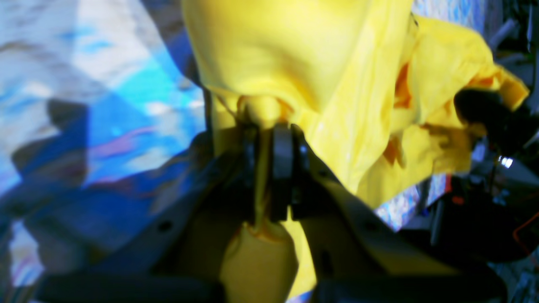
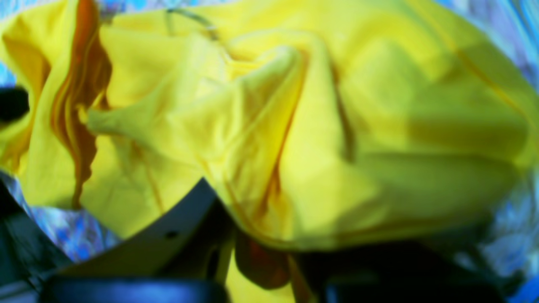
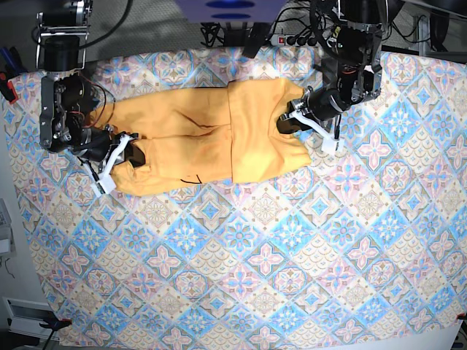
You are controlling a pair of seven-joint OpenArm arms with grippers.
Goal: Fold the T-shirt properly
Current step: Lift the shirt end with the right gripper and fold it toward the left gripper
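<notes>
**Two tools at opposite ends of a bunched yellow shirt**

Two arms reach onto the desk (image 3: 292, 240), which is covered by a blue-and-pink tiled tablecloth (image 3: 241, 292). The T-shirt (image 3: 211, 138) lies across the far part of the desk in the base view, stretched sideways between the arms, rumpled, with a raised fold line running across it near its middle.

The left tool (image 1: 269, 168) is pinching the cloth: in the left wrist view a thin layer of yellow fabric passes straight between its dark pads (image 1: 282, 160), which stand nearly together, and a small knot of cloth bulges just beyond them. In the base view this tool (image 3: 292, 118) sits at the shirt's edge on that view's right.

The right tool (image 3: 125, 152) is at the opposite edge of the shirt, on the base view's left. In the right wrist view the T-shirt (image 2: 294, 118) fills almost the whole frame in deep folds and drapes over the tool's front, with a strip of cloth running down between its fingers (image 2: 168, 235). The tips are hidden under fabric, but it is closed on the cloth.
</notes>
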